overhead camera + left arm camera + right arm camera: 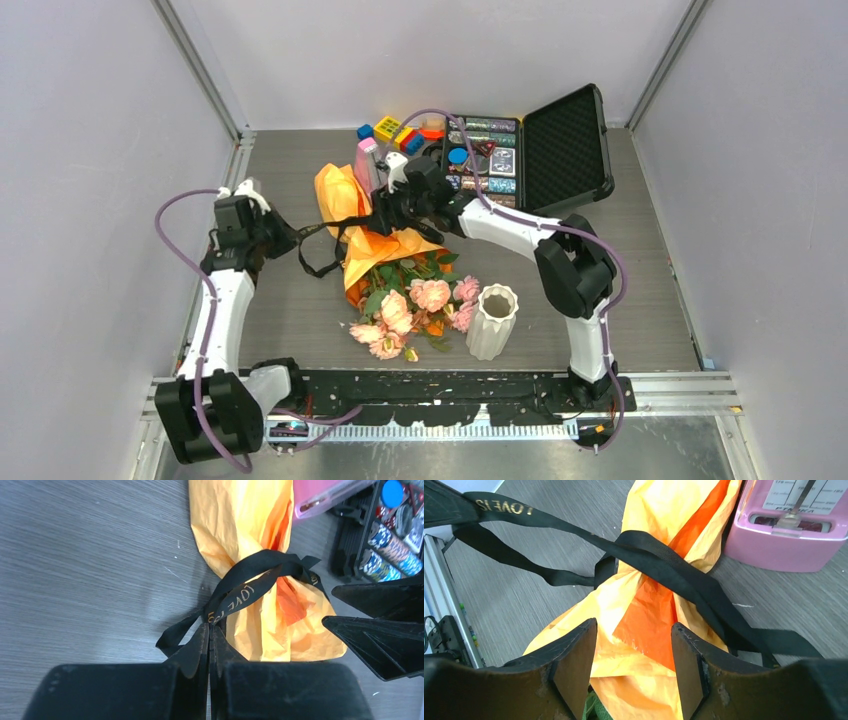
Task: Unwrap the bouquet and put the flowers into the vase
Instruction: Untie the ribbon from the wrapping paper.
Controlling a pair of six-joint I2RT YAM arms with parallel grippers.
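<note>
The bouquet lies mid-table, its orange paper [345, 195] still bound by a black ribbon [250, 587]. Pink and peach flowers [410, 300] spill out toward the near edge, close to the white ribbed vase [492, 320], which stands upright and empty. My left gripper [210, 627] is shut on one ribbon tail, which runs slack from it to the bouquet; in the top view it [290, 237] sits left of the bouquet. My right gripper [634, 652] is open, with both fingers over the orange paper [649, 625].
A pink metronome [367, 165] stands right behind the bouquet, touching the paper. An open black case [565, 150] with chips and cards lies at the back right. Coloured toy blocks [395, 130] sit at the back centre. Grey walls close in both sides.
</note>
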